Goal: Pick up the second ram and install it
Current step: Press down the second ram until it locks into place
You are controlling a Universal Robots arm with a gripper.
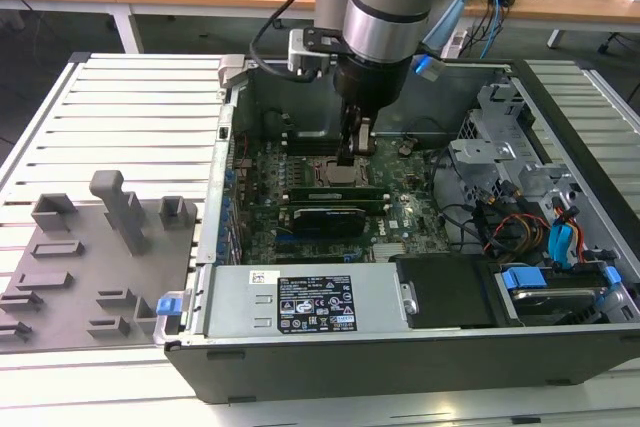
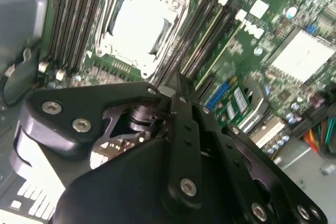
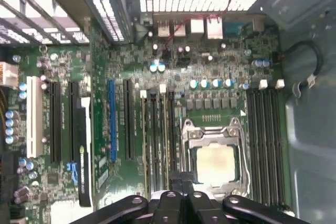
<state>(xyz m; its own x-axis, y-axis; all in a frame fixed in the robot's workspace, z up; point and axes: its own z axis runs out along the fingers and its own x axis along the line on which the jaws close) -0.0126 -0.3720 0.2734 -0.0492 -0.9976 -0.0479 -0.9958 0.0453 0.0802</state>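
Note:
My gripper (image 1: 347, 155) reaches down into the open computer case, over the motherboard (image 1: 400, 212). Its fingers are shut, tips together, at the bank of long black slots beside the square metal processor socket (image 3: 212, 162). In both wrist views the gripper (image 3: 181, 181) (image 2: 178, 78) ends right at the near end of these slots. A thin green ram (image 3: 143, 145) (image 2: 212, 38) stands edge-up in one slot of that bank, and it shows as a long green strip (image 1: 330, 191) in the exterior view. I cannot tell whether the tips touch a stick; nothing shows between them.
A grey plastic tray (image 1: 95, 267) with raised blocks lies on the slatted table at the exterior view's left. Inside the case are a power supply (image 1: 300, 302), a drive cage (image 1: 520, 147) and bundled cables (image 1: 520, 227). A second slot bank (image 3: 265, 140) flanks the socket's other side.

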